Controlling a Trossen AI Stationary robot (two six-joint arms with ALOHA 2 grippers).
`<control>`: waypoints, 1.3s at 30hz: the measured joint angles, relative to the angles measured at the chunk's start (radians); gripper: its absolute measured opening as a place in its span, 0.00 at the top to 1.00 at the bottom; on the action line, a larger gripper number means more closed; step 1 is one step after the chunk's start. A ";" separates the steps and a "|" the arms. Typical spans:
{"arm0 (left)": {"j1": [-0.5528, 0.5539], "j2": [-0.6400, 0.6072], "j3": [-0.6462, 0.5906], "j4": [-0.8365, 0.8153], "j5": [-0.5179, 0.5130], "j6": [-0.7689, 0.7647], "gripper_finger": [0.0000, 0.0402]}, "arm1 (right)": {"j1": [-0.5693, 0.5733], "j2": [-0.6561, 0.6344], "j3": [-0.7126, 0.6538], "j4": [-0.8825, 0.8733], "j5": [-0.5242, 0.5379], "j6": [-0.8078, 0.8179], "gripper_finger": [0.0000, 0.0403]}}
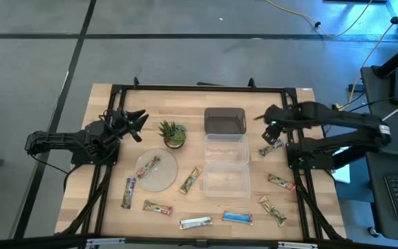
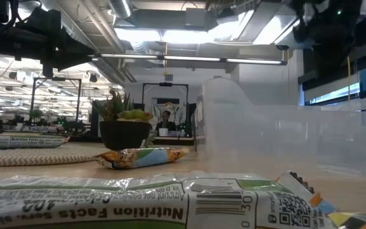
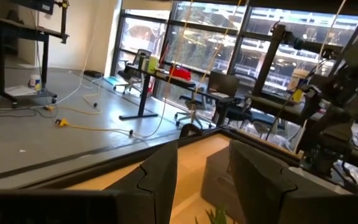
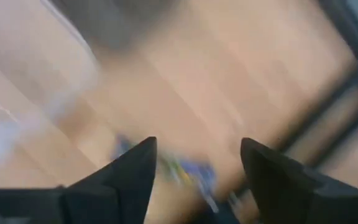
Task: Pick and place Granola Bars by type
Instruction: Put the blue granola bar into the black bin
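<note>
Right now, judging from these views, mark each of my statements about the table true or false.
1. A bar lies on the round woven mat. True: one bar rests on it.
2. The potted plant sits inside a clear bin. False: it stands on bare table, left of the bins.
3. The right claw is above a bar. True.
4. The left claw grips a bar. False: it holds nothing.
5. The dark bin holds several bars. False: it looks empty.

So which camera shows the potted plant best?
High view: the potted plant is fully visible beside the woven mat. Low view shows its side, backlit. Left wrist catches only leaf tips; right wrist shows none.
</note>
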 joint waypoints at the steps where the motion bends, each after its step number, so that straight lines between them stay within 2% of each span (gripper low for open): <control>1: 0.000 0.004 0.000 0.000 0.000 0.000 0.65 | -0.001 0.039 0.015 -0.047 0.000 -0.020 0.43; 3: 0.000 0.005 0.000 -0.001 -0.004 0.001 0.65 | 0.000 0.093 0.023 -0.082 -0.007 -0.098 0.45; 6: 0.000 0.005 0.000 -0.001 -0.006 0.001 0.65 | 0.000 0.140 0.004 -0.062 -0.079 -0.260 0.46; 11: 0.000 0.005 0.000 -0.001 -0.006 0.002 0.65 | 0.000 0.165 -0.064 0.002 -0.180 -0.428 0.49; 17: 0.000 0.005 0.000 -0.007 -0.006 0.004 0.65 | 0.001 0.165 -0.143 0.053 -0.184 -0.498 0.52; 23: 0.000 0.005 0.000 -0.033 -0.007 0.004 0.65 | 0.001 0.165 -0.234 0.179 -0.212 -0.613 0.54; 27: 0.000 0.005 0.000 -0.033 -0.007 0.004 0.65 | 0.001 0.187 -0.239 0.249 -0.212 -0.676 0.54; 34: 0.000 0.005 0.000 -0.051 -0.006 0.004 0.65 | 0.001 0.289 -0.239 0.246 -0.281 -0.796 0.55; 39: 0.000 0.005 0.000 -0.053 -0.006 0.004 0.65 | 0.001 0.390 -0.239 0.250 -0.282 -0.844 0.57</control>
